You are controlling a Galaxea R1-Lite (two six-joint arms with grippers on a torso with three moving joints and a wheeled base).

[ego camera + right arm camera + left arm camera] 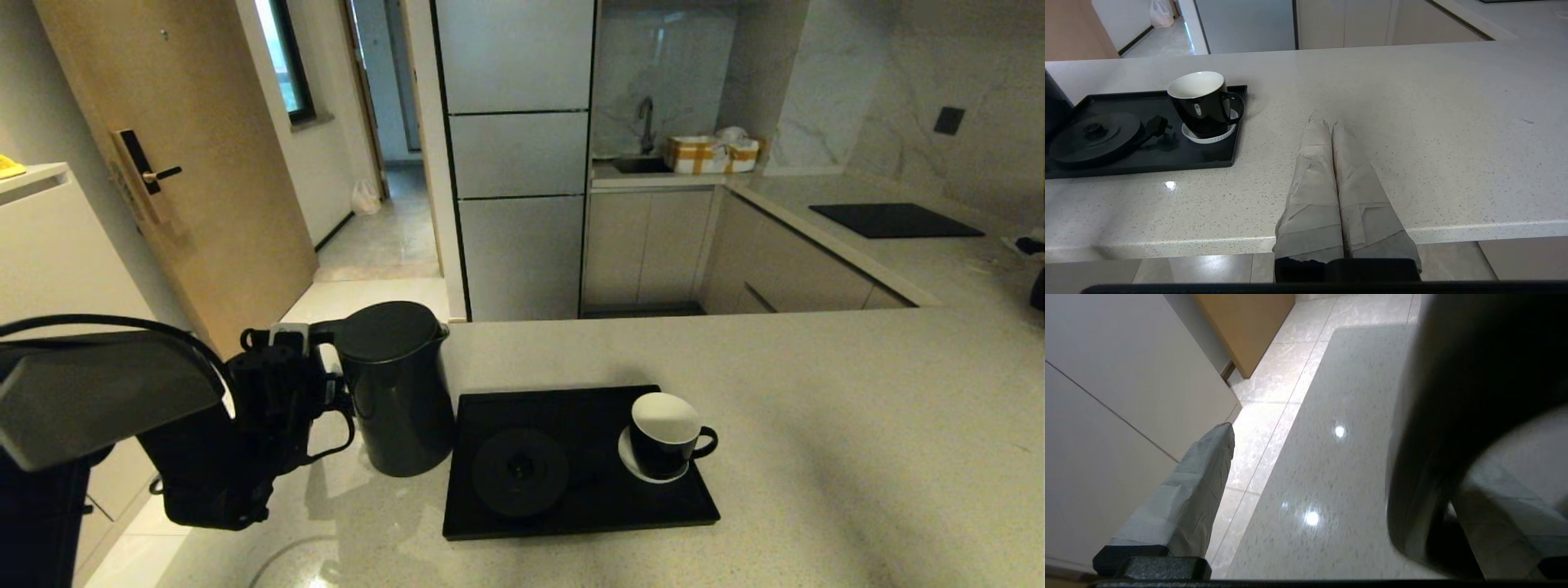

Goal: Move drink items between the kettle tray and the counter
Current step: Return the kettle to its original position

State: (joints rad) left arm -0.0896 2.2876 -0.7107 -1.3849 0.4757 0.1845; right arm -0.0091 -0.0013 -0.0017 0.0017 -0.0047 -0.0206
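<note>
The tall black kettle (400, 392) stands on the beige counter (816, 449), just left of the black tray (588, 400). My left gripper (322, 359) is at the kettle's loop handle (1437, 416) and is open. The handle sits close against one taped finger (1515, 486), while the other finger (1208, 465) stands far off it. The black cup (665, 437) with white inside rests on a white saucer (633, 467) at the tray's right end. My right gripper (1325, 120) hovers shut over the counter's near edge, right of the tray (1147, 167) and the cup (1202, 104); it does not show in the head view.
The round black kettle base (520, 472) lies on the tray's left half, its plug beside it. The counter's left edge drops to the floor just beyond the kettle. A black cooktop panel (894, 219) lies far back right. A sink and a box (710, 153) are further behind.
</note>
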